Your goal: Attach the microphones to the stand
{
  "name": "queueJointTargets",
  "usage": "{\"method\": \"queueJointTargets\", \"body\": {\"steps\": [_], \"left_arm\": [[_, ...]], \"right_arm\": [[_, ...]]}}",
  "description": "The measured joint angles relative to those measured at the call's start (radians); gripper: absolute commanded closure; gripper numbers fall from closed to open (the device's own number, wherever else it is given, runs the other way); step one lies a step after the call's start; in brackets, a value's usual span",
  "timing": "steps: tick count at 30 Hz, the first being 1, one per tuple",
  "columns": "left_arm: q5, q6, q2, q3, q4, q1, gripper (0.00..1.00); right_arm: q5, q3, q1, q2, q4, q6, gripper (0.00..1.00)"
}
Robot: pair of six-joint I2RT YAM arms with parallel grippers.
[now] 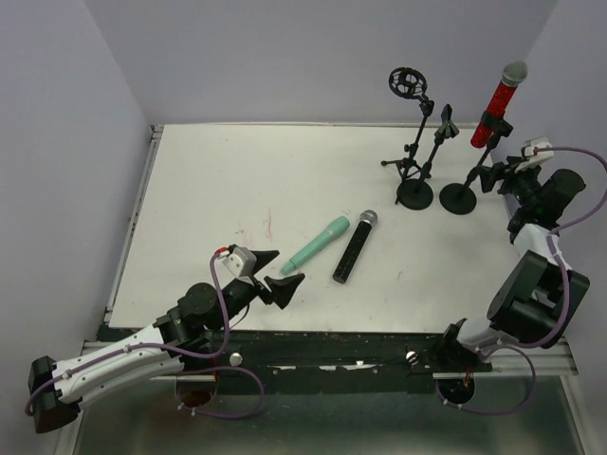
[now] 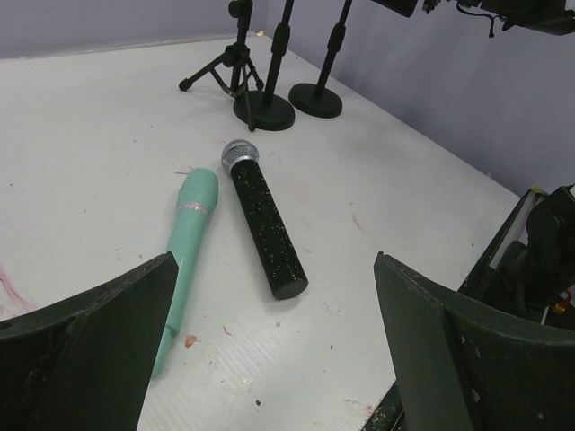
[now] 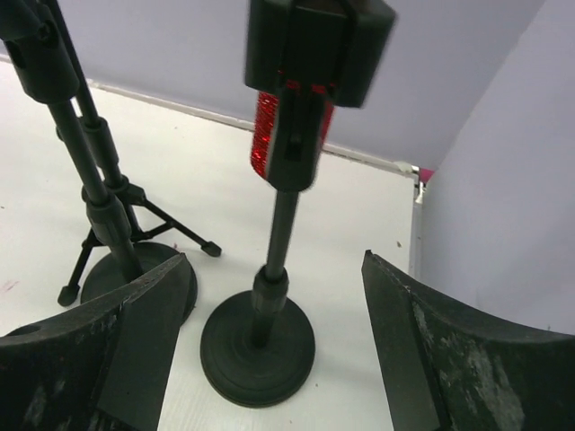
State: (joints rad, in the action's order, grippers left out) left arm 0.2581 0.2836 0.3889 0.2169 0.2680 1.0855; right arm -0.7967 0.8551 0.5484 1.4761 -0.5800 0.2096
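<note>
Left gripper [image 1: 289, 266] is gaping wide by the white table's [image 1: 218, 180] near edge, with lilac walls [image 1: 285, 57] enclosing it. Mint-green stick microphone [image 1: 318, 244] and black silver-headed microphone [image 1: 353, 248] are lying just beyond, mid-table. Right gripper [image 1: 501, 173] is hanging wide open, holding nothing, around the black round-base stand [image 1: 458, 197] at the far right corner. Red silver-headed microphone [image 1: 495, 109] is sitting clipped on that stand.

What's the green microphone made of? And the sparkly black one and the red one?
The mint-green microphone looks like smooth matte plastic: one even colour, no shine. The black microphone seems plastic or painted metal with glittery flecks; its mesh head looks like silver metal wire. The red microphone, clipped in a stand, looks glitter-coated, since it sparkles; which material lies beneath is unclear.
</note>
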Motion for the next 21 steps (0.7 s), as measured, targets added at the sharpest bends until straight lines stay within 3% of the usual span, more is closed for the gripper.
{"method": "queueJointTargets", "body": {"steps": [11, 15, 21], "left_arm": [[-0.010, 0.015, -0.017, 0.000, -0.026, -0.005, 0.02], [-0.016, 0.014, -0.025, 0.000, -0.026, -0.006, 0.02], [-0.029, 0.015, -0.026, 0.000, -0.025, -0.018, 0.02]], "right_arm": [[-0.041, 0.004, 0.083, -0.159, 0.337, 0.105, 0.13], [-0.138, 0.025, 0.083, -0.222, 0.520, 0.168, 0.00], [-0.388, 0.038, 0.082, -0.249, 0.708, 0.211, 0.00]]}}
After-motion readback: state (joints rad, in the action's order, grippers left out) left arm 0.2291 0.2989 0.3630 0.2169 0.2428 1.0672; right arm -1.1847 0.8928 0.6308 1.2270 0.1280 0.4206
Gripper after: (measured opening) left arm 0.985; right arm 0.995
